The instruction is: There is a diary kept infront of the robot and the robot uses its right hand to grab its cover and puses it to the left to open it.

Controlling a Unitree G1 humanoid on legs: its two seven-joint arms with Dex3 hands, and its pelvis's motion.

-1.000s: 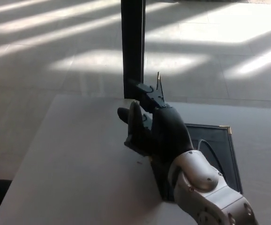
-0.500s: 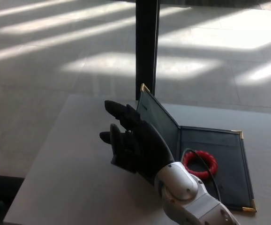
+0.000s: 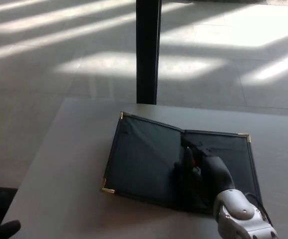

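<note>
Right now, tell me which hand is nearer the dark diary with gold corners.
Right. The right hand rests on the open dark diary with gold corners, near its spine. The left hand is partly in view, far from it.

Grey table [image 3: 74,164]; black post [image 3: 148,50] behind; sunlit tiled floor [image 3: 59,50]

Bright sun streaks on floor [image 3: 59,59]; foreground dim, soft.

The diary [image 3: 144,159] is showing a dark, smooth, faintly sheeny inner cover with shiny brass-coloured metal corners [image 3: 107,189]. The worktop [image 3: 74,164] is looking matt pale grey. The right hand [image 3: 201,172] is appearing matt black, its wrist glossy silver-grey.
</note>
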